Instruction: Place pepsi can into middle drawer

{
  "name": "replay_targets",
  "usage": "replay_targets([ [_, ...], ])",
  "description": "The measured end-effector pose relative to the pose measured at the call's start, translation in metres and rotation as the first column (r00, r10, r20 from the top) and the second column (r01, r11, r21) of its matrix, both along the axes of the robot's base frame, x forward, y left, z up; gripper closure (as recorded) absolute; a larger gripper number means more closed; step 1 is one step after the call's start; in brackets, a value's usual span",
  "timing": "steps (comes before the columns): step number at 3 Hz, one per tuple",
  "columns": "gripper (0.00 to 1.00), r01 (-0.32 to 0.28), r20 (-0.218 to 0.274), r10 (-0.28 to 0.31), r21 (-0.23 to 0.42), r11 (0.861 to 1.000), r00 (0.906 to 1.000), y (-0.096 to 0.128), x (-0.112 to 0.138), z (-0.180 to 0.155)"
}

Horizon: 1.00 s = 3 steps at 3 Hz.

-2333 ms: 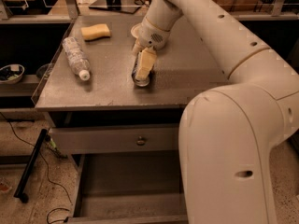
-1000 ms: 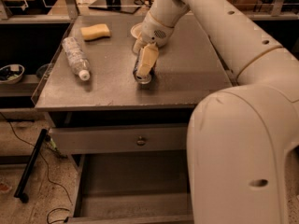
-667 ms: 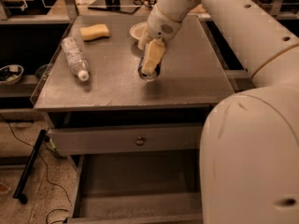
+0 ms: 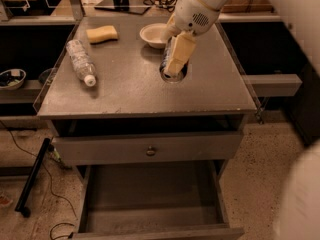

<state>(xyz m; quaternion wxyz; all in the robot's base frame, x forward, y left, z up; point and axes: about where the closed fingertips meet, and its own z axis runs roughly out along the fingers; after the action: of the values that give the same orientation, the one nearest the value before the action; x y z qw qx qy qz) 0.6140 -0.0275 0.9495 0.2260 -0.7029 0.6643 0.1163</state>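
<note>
A: Where is the can (image 4: 165, 58) found?
B: Above the tabletop (image 4: 130, 91), at 5 o'clock of the bowl (image 4: 151, 34), clasped by the gripper (image 4: 173, 64).
A: And the drawer (image 4: 150, 199)?
B: Pulled out, at 6 o'clock of the can.

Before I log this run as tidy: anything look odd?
The plastic bottle lies on its side near the left edge of the table. The tool grips the can mid-table; the drawer below stands open.
</note>
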Motion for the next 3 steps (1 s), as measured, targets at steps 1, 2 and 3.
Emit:
replay_targets([
  [1,1.00,0.004,0.021,-0.004,0.011,1.000,0.9998,-0.006,-0.030,0.010],
  [2,1.00,0.017,0.044,-0.017,0.006,1.000,0.9989,-0.012,-0.066,0.014],
  [3,1.00,0.013,0.066,-0.011,-0.028,1.000,0.9978,-0.013,-0.106,0.000],
])
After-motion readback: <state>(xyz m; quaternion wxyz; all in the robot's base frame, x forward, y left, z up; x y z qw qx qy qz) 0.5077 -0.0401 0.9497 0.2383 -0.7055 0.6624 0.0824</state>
